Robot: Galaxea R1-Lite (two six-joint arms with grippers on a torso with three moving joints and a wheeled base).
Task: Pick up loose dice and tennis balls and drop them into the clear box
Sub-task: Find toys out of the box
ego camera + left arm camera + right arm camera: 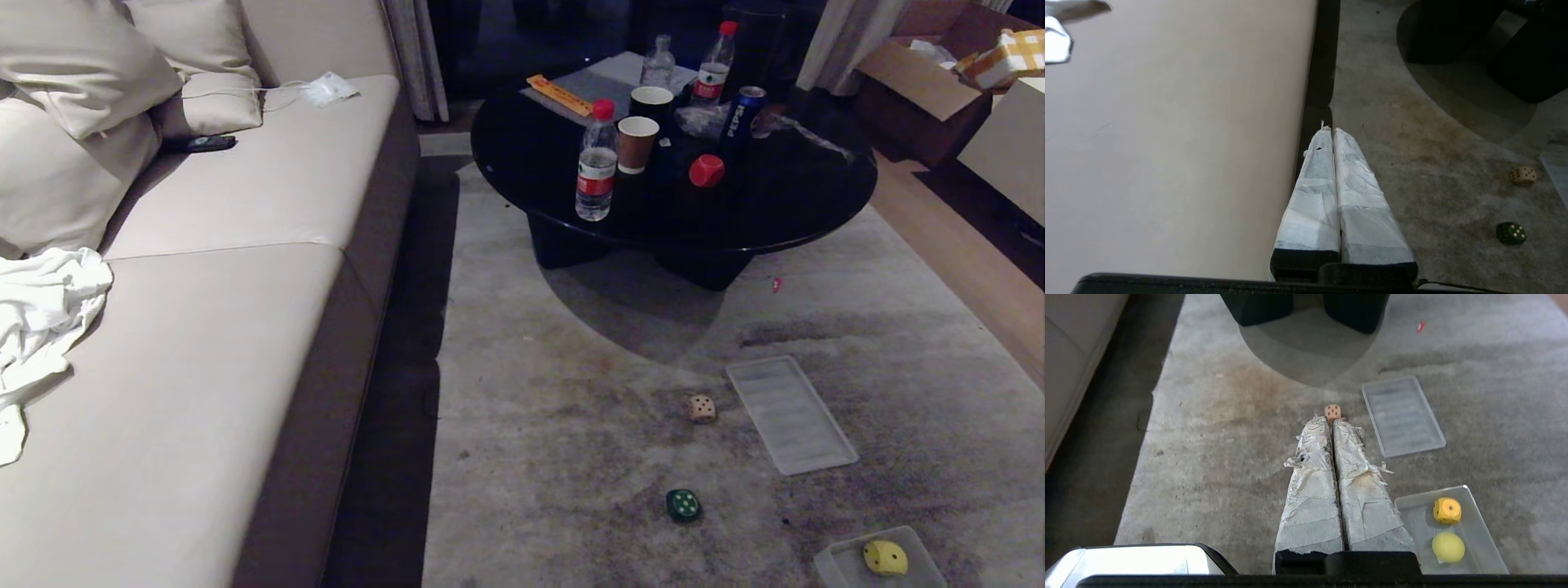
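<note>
The box [1482, 535] holds a yellow die [1447, 510] and a ball [1448, 547]; beige die [701, 408], green die [683, 505] and red die [706, 171] remain loose, while the left gripper [1331, 130] and right gripper [1331, 419] are both clenched empty.

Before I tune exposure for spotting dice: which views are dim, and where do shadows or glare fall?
Head view: dim overall, the glossy black table shows faint reflections, its shadow on the carpet. Left wrist view: brighter, sofa seat nearly washed out. Right wrist view: unevenly lit, beige die and clear box read crisply.
</note>
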